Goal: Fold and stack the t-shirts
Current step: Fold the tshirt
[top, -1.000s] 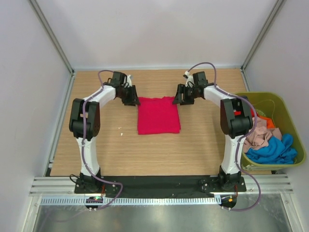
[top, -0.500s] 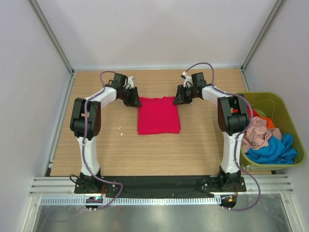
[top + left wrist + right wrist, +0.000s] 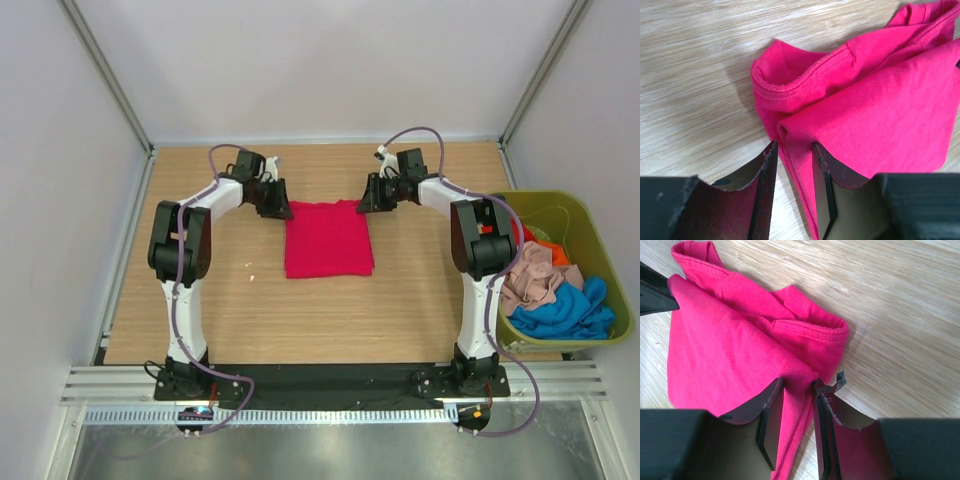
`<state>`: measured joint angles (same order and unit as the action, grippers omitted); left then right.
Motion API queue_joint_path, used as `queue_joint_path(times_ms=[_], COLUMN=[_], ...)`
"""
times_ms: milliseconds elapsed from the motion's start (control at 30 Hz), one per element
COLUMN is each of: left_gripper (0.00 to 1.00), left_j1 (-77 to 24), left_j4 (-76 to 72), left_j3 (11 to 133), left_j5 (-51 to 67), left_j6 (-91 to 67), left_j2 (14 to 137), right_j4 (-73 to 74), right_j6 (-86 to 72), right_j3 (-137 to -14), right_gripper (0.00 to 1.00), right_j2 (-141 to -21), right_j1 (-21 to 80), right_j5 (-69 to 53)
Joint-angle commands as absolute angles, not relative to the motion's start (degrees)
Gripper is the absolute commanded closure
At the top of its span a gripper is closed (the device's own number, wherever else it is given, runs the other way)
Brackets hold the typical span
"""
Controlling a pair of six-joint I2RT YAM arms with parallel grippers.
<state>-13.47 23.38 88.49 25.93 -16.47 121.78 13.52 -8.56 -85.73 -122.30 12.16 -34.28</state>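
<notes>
While grippers (image 3: 794, 150) (image 3: 797, 387) close in on t-shirt (image 3: 328, 240), seemingly folded

Both arms reached forward, bent at the elbows, with their wrists turned in toward each other. The left gripper (image 3: 792, 150) had a corner of the red shirt (image 3: 328, 240) between its two open fingers. The right gripper (image 3: 797, 385) had the other far corner the same way.

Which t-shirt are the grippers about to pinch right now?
The crimson-red cloth t-shirt, folded on the wooden table, far corners between the open fingers of left gripper and right gripper. The beige-pink, bright blue and orange-red shirts lie bunched in the olive-green plastic tub.
</notes>
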Motion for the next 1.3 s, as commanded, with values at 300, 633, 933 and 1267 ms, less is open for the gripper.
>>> queue_joint_path(times_ms=[300,633,933,1267], left_gripper=[0.73,1.0,1.0,1.0], left_j1=[-13.4,-13.4,-13.8,-12.8], left_j4=[21.3,19.9,16.9,15.6], left_j3=[91.2,89.1,85.8,102.7], left_j5=[26.8,25.6,22.0,18.6], left_j6=[-15.2,-19.3,-23.1,-23.3], left_j2=[122.5,117.3,108.9,123.4], right_j4=[10.3,9.9,6.9,-4.5], right_j6=[-8.5,-8.4,-9.8,-15.6], right_j3=[-87.0,-85.1,-81.6,-86.5], right_gripper=[0.77,0.99,0.99,0.99], right_j2=[-122.4,-118.7,-110.9,-120.8], right_j1=[12.1,12.1,12.1,11.8], right_j5=[-35.8,-36.7,-35.6,-30.3])
